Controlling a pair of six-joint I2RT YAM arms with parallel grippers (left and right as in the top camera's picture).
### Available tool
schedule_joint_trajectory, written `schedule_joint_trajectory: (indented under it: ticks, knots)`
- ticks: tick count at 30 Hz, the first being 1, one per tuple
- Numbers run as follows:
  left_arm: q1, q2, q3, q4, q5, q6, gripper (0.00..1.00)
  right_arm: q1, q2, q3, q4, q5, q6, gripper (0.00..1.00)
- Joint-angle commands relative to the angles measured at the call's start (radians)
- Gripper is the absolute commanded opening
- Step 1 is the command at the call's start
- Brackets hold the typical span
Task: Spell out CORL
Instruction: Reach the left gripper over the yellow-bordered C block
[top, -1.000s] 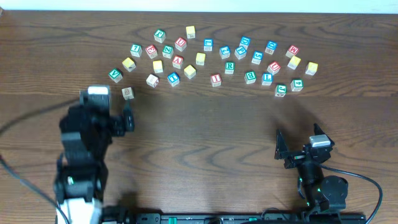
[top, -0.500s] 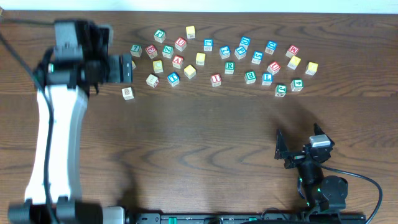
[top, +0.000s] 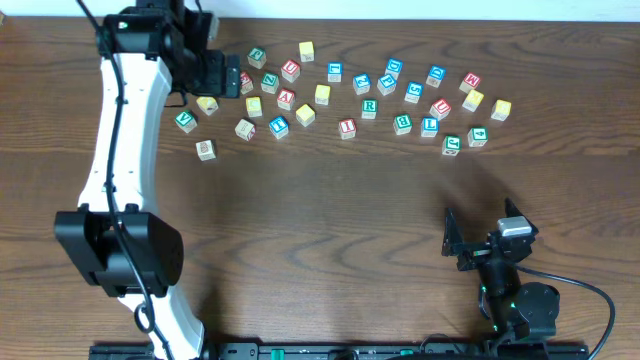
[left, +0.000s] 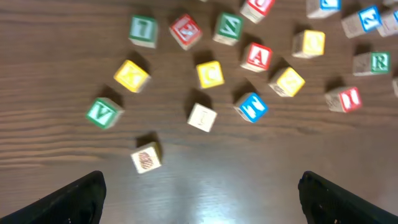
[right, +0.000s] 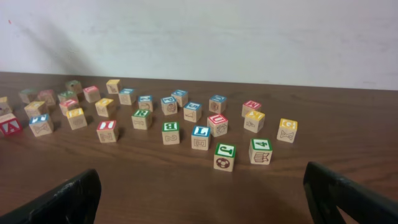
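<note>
Now, left hand (left: 202, 190) spread near yellow C block (left: 210, 73), letter slightly askew, right hand (right: 202, 196) spread.

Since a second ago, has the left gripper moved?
Yes. The left gripper crossed from the near side of the lone block to beyond it, toward the far edge.

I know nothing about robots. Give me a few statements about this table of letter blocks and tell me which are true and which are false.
1. The left gripper is holding a block. False: it is open and empty.
2. A green V block lies at the left end of the scatter. True.
3. The blocks are stacked in a tower. False: each lies singly on the wooden table.
4. The right gripper is open and apart from the letter blocks. True.
5. A yellow C block is among them. True.
</note>
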Motion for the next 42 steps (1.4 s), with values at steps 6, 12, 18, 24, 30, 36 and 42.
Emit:
schedule_joint_trajectory:
  ticks: [6, 12, 18, 24, 30, 36, 42]
  knots:
    - [-0.005, 0.019, 0.001, 0.119, 0.025, -0.117, 1.0, -0.006, -0.005, -0.002, -0.003, 0.005, -0.003, 0.99]
    - [-0.036, 0.107, 0.001, 0.161, -0.077, -0.249, 0.87, -0.006, -0.005, -0.002, -0.003, 0.005, -0.003, 0.99]
    - [-0.085, 0.218, 0.001, 0.183, -0.117, -0.249, 0.76, -0.006, -0.005, -0.002, -0.003, 0.005, -0.003, 0.99]
    - [-0.123, 0.305, 0.001, 0.215, -0.195, -0.301, 0.73, -0.006, -0.005, -0.002, -0.003, 0.005, -0.003, 0.99]
    - [-0.127, 0.36, 0.001, 0.248, -0.214, -0.314, 0.72, -0.006, -0.005, -0.002, -0.003, 0.005, -0.003, 0.99]
    - [-0.129, 0.405, -0.001, 0.287, -0.213, -0.317, 0.68, -0.006, -0.005, -0.002, -0.003, 0.005, -0.003, 0.99]
    - [-0.132, 0.431, -0.001, 0.309, -0.213, -0.317, 0.62, -0.006, -0.005, -0.002, -0.003, 0.005, -0.003, 0.99]
